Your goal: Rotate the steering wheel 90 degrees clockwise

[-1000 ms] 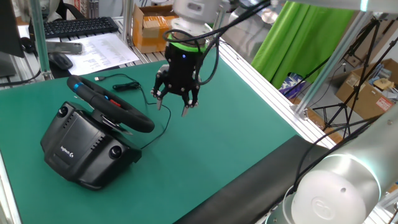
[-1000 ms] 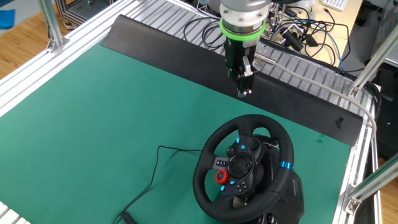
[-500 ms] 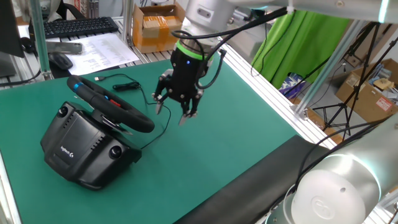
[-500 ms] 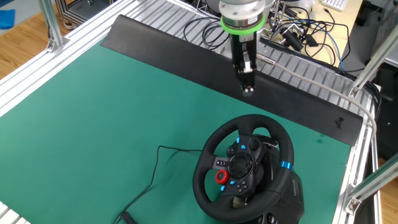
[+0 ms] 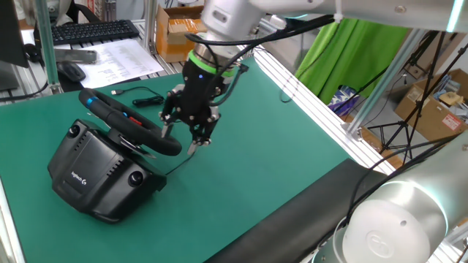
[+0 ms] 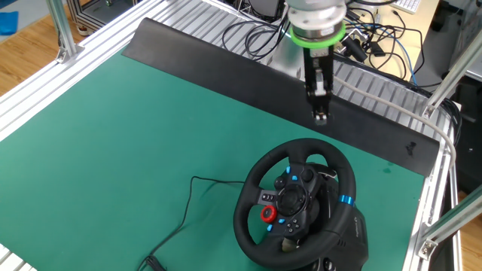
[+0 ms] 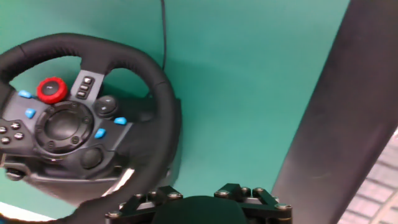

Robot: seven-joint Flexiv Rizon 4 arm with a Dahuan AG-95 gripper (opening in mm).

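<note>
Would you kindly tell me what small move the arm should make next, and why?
Probably ease the gripper down and sideways onto the black round steering wheel rim. Its jaws are apart and empty, hovering beside the rim's edge above the green mat, touching nothing, so the wheel cannot be turned until the rim sits between them.

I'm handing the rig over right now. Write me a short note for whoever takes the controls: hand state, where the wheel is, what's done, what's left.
Hand: jaws open, holding nothing, pointing steeply down, in the air beside the wheel's rim; no contact visible.
Steering wheel: on its black base on the green mat, blue stripe on the rim's right side in the other fixed view, red knob at lower left of the hub. Its cable trails across the mat.
Done: hand brought close to the rim only.
Left: close on the rim, turn the wheel a quarter clockwise, let go and back off.
</note>
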